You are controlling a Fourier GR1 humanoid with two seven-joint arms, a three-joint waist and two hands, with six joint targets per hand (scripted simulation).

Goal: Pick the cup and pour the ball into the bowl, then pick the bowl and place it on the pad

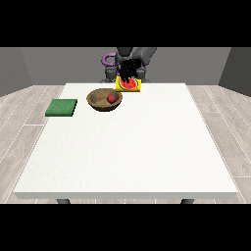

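White table (127, 157) spread bare at its near end. Farther back my green pad (62, 107) lay at the view's left, well apart from the brown bowl (104, 99), which held the red ball (112, 98). Behind it, a black hand (129, 70) hung over the yellow cup (129, 84) with a red print; whether my fingers gripped it I could not tell.
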